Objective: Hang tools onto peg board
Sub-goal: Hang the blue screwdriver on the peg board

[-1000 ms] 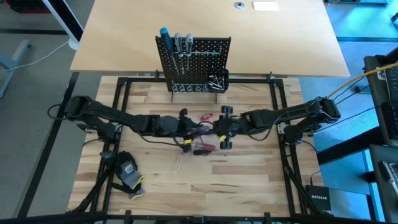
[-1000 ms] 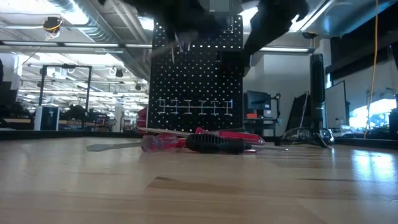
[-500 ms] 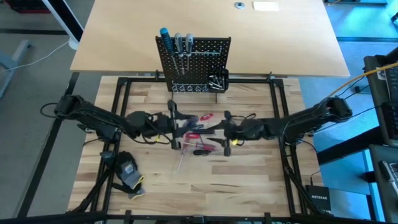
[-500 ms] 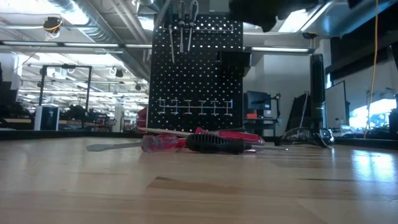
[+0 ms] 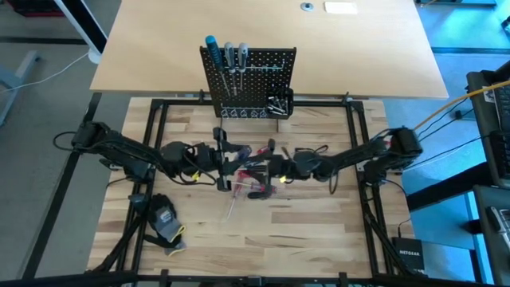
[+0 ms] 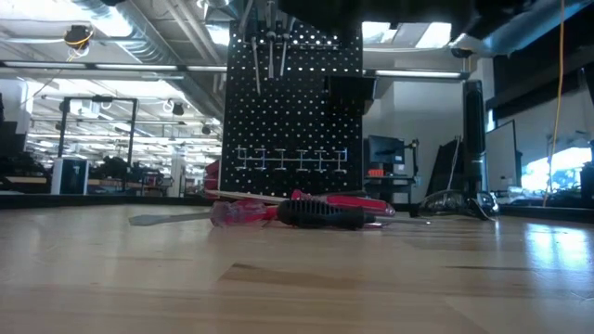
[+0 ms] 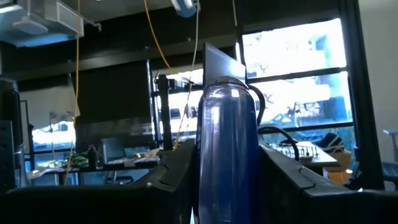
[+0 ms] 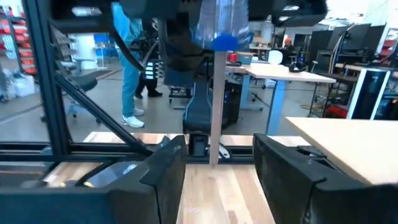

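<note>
The peg board (image 5: 247,80) stands upright at the table's far side, with a blue-handled tool (image 5: 210,44) and two grey-handled ones (image 5: 235,54) hanging on it. My left gripper (image 5: 221,153) is at the table's middle, shut on a screwdriver with a clear blue handle (image 7: 227,149). Its thin shaft (image 8: 214,106) hangs downward. My right gripper (image 5: 269,163) is open and points level at that shaft from the table's right, apart from it. A red-handled screwdriver (image 6: 241,213) and a black-handled one (image 6: 320,215) lie flat on the table below the grippers. My left gripper pinches the blue handle's two sides (image 7: 202,168) between its two fingers. The fingers come from the table's left, slanting a little upward, and lie across the handle. The screwdriver stands upright, its rounded handle top (image 7: 227,87) up and its shaft pointing down, lifted clear of the table.
A black-and-yellow glove (image 5: 163,219) lies near the table's front left. A small black bin (image 5: 279,104) hangs on the peg board's right side. A black metal frame (image 5: 159,104) borders the wooden work surface. A person (image 8: 130,62) stands in the room beyond.
My left gripper has drawn back from the middle toward the table's left, risen and tipped its fingers upward. My right gripper first pulled toward the table's right, then came back toward the left gripper and turned level. The tools on the table have not moved.
</note>
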Controlling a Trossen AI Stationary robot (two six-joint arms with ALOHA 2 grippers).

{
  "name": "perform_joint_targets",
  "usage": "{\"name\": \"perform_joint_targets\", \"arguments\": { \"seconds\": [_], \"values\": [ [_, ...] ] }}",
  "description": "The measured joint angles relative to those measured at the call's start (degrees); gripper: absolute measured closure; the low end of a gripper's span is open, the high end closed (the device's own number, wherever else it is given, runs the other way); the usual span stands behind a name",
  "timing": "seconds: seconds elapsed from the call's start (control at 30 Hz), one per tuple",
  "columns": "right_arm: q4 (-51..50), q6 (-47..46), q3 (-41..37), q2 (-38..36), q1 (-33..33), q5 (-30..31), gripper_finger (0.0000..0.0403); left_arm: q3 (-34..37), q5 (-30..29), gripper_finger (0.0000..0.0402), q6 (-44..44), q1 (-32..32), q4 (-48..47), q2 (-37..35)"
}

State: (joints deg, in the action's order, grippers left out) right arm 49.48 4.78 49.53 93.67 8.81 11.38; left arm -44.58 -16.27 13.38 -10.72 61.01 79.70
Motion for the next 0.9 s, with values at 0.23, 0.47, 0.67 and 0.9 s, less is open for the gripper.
{"name": "perform_joint_targets", "arguments": {
  "seconds": [0.23, 0.47, 0.67, 0.9],
  "values": [
    [-0.21, 4.78, 7.69, 6.66, 0.03, -0.48, 0.022, -0.02, 0.02, 0.0282, -0.08, -0.2, 0.0, 0.0],
    [-0.07, 6.67, 8.99, 7.54, 0.03, -0.48, 0.0302, -0.02, 0.04, 0.0282, 0.31, -0.93, 0.66, 0.0],
    [0.02, 6.18, 8.99, 7.53, -0.48, -0.35, 0.0387, -0.02, 0.22, 0.0282, 0.89, -0.97, 1.04, 0.0],
    [-7.96, 9.19, 8.99, 5.13, -0.47, 4.2, 0.0371, -0.02, -2.02, 0.0282, 3.68, -2.19, -1.66, -0.42]
  ]
}}
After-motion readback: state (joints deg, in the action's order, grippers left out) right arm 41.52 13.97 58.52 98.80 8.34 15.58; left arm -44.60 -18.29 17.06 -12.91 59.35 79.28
